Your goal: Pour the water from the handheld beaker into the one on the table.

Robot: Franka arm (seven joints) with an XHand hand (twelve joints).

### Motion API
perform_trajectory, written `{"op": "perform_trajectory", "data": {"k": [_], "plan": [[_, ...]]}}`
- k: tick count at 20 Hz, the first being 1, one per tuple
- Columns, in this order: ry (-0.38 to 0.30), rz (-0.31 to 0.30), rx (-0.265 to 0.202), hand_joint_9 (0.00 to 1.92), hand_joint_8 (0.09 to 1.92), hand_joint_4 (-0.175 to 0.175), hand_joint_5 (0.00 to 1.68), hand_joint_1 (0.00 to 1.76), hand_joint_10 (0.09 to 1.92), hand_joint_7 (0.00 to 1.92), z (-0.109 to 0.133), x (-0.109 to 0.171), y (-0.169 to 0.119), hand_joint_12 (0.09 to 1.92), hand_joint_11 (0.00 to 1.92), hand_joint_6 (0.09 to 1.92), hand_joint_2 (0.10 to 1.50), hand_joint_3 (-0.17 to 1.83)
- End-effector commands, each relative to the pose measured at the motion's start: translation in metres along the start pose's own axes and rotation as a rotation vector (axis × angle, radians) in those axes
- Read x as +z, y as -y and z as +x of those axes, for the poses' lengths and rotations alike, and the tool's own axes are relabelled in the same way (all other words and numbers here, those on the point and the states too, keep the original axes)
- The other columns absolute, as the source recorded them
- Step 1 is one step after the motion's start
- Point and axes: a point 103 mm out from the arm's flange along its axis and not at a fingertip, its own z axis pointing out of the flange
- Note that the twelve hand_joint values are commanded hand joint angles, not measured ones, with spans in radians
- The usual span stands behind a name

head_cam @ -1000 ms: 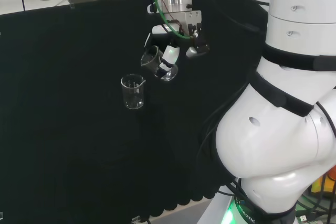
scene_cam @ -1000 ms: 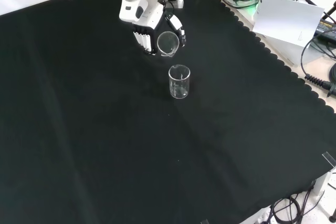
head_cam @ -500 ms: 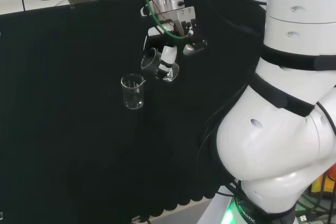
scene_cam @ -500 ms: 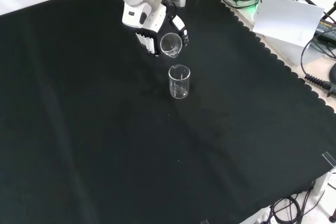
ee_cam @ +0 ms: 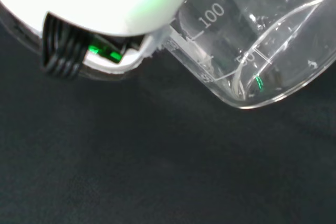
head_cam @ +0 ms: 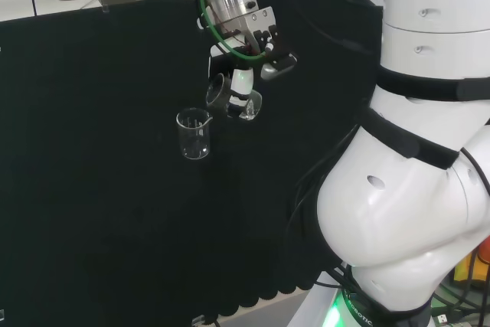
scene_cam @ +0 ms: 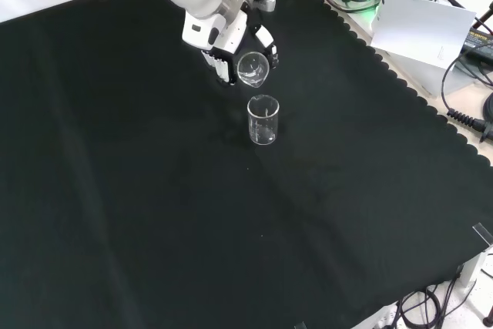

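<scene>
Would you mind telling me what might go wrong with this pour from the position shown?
1. The held beaker is already tilted, yet in the head view its mouth sits to the right of the table beaker, not clearly over it; water may land on the black cloth.
2. The table beaker is light, clear ware; if the hand descends, it could knock it over.

Clear held beaker (scene_cam: 253, 68) tilted; table beaker (scene_cam: 263, 120) upright just beside.

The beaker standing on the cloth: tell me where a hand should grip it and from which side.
Grip the standing beaker round its straight wall, about mid-height, below the flared rim. It stands upright with bare cloth around it, so come in level from the side facing away from the hand and its tilted beaker.
</scene>
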Motion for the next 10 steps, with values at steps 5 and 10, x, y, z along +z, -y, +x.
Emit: {"op": "perform_trajectory", "data": {"k": [5,10], "plan": [[0.050,0.053,0.037,1.52,0.90,-0.175,1.16,1.31,0.79,1.22,0.0014,-0.0035,-0.0021,0.78,1.19,0.92,0.59,0.84],[0.067,0.061,0.039,1.52,0.90,-0.175,1.16,1.31,0.79,1.22,0.0072,-0.0083,-0.0030,0.78,1.19,0.92,0.59,0.85]]}}
